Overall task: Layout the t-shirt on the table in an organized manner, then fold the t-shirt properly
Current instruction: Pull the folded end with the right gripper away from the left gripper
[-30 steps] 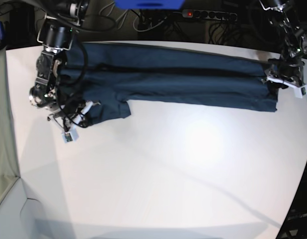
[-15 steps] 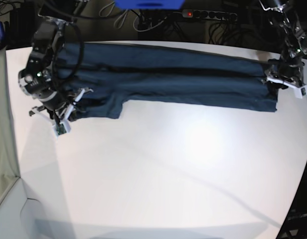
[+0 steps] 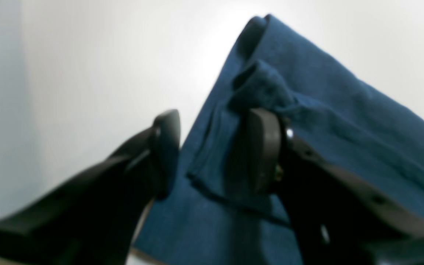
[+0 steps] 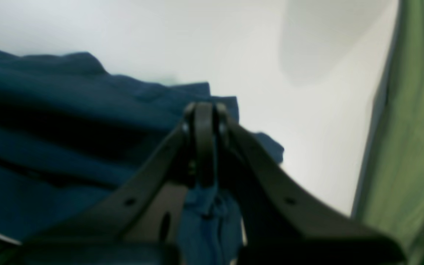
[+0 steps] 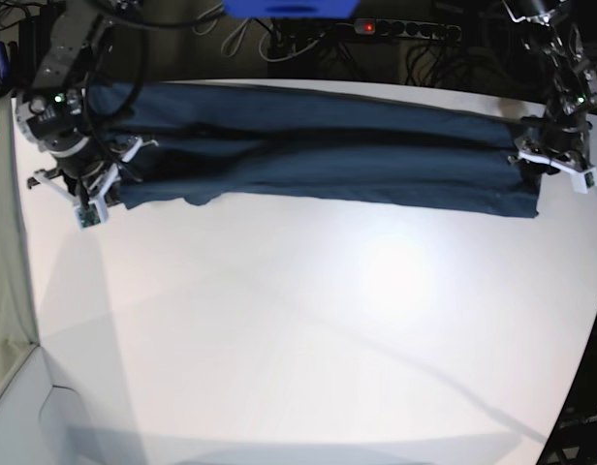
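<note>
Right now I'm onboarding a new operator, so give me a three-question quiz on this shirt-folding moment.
1. True or false: the t-shirt lies spread flat, sleeves out, across the table.
2. Which gripper is clamped shut on cloth? A) left gripper B) right gripper C) neither
3. Fill in: in the base view the shirt forms a long ____ stretched between the two arms.

Key
1. False: it is folded lengthwise into a narrow strip along the far side of the table.
2. B: its jaws are shut on a pinch of fabric; the left gripper's jaws stand apart around a fold at the shirt's other end.
3. band (strip).
</note>
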